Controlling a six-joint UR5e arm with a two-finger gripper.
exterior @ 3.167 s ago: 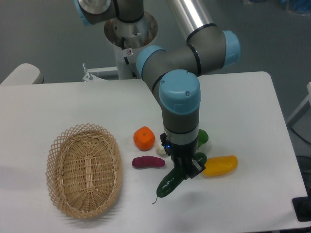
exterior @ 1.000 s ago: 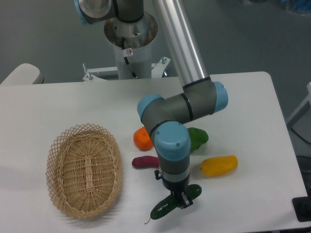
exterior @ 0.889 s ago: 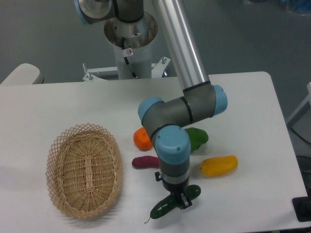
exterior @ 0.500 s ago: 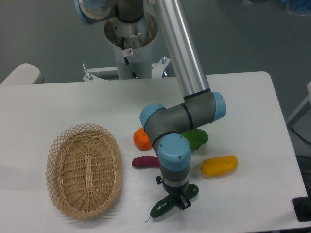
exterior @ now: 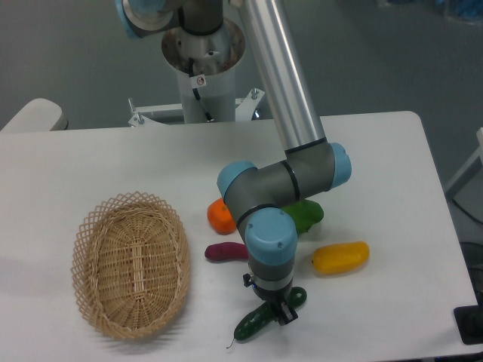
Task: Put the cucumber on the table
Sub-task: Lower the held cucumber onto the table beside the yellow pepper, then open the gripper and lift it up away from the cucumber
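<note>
Dark green cucumber (exterior: 255, 323) sits low at counter (exterior: 392, 188) front edge, right of wicker basket (exterior: 130, 263), below purple eggplant (exterior: 224, 252). We see pincer (exterior: 278, 311) opened around cucumber mid-body. We judge lowering done, release under way; retreat remains.

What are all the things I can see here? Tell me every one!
basket: one, tan wicker, left side of the table, nothing in it.
orange: one, orange, middle of the table, partly behind the arm.
eggplant: one, purple, just in front of the orange.
green pepper: one, bright green, right of the arm.
yellow pepper: one, yellow, front right.
cucumber: one, dark green, near the front edge, between the end effector's fingers.
table: one, white, under everything.
arm: one, grey with blue caps, reaching down from the back.
end effector: one, black, opened around the cucumber.
</note>
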